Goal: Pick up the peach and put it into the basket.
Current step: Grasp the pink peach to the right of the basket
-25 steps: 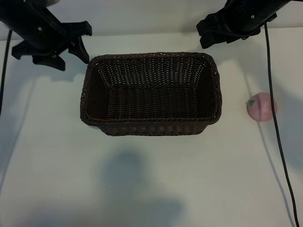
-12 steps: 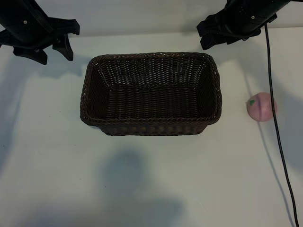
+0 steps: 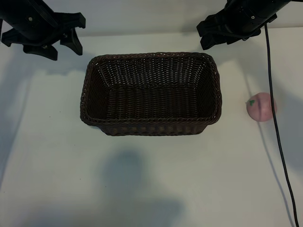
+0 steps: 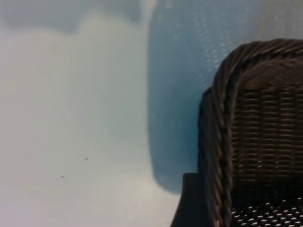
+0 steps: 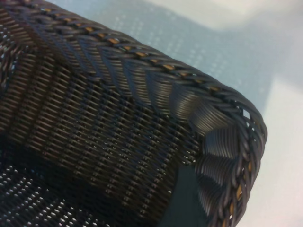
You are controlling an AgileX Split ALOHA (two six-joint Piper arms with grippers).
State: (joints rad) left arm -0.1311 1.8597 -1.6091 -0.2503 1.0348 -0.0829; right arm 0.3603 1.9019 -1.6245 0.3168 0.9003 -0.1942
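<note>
Left gripper [image 3: 59, 46] hangs above the table's far left corner, beyond the basket's left end, fingers spread wide and holding nothing; still moving slowly, though nothing of the task lies on its side. Basket [image 3: 150, 126] sits mid-table, long side toward the camera, open top up, presumably centred so either arm can reach over the rim. Interior is empty: only bare weave shows in the exterior view, and both wrist views show a corner of the braided rim with no fruit inside. Right gripper [image 3: 215, 35] hovers past the basket's far right corner, fingers likewise wide apart and empty. Peach [image 3: 260, 107] rests on the table [image 3: 151, 179] right of the basket, apart from it, beside a black cable [image 3: 279, 142]. Pick not yet begun; right arm is judged the nearer one.
</note>
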